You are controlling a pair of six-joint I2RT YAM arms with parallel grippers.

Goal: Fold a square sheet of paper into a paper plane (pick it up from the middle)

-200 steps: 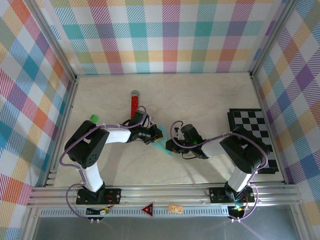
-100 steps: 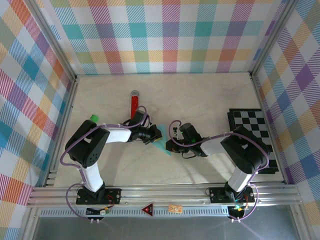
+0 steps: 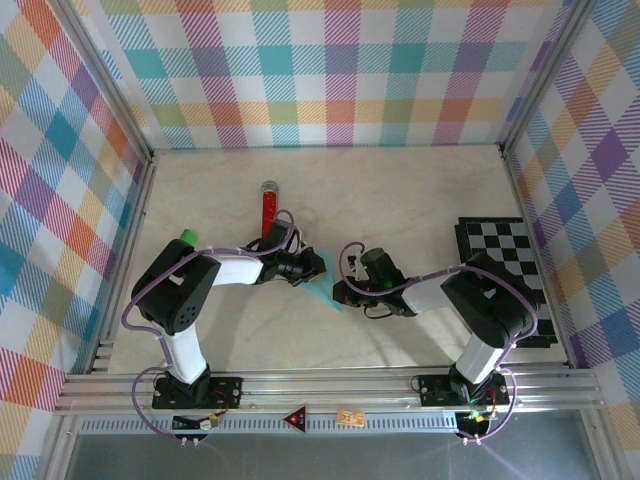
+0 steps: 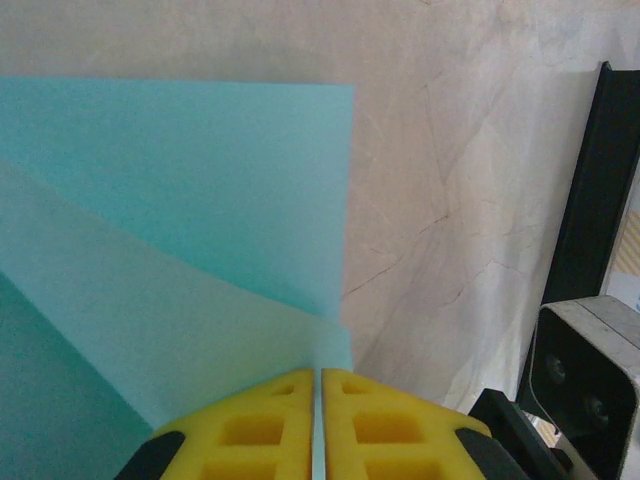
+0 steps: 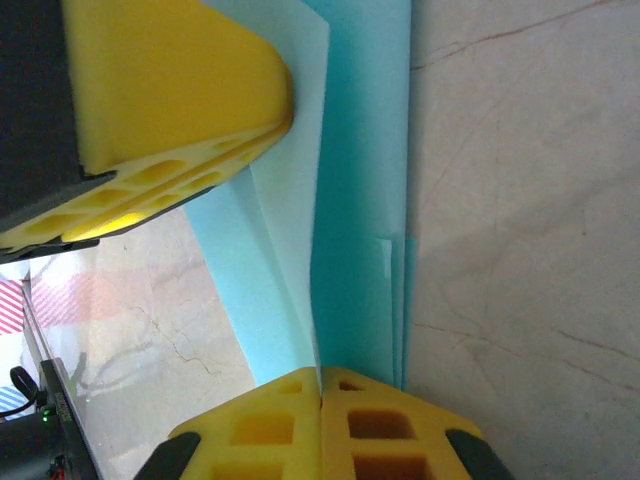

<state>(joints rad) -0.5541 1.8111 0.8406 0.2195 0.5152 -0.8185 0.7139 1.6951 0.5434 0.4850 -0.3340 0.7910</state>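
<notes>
Pale tabletop (image 3: 420, 190) between checked walls (image 3: 340, 70), bearing the sheet of paper (image 3: 322, 290), partly folded, just on the near side of the red tube (image 3: 267, 210). Pinched on the tube's side by the left claw (image 4: 318, 374), clenched over a folded layer. Now also clamped farther from the tube by the right claw (image 5: 320, 372), squeezed fully shut after standing a touch wider a second ago. Hardly shifts otherwise. Probably means both ends are secured for pulling the next crease; no dart shape yet.
</notes>
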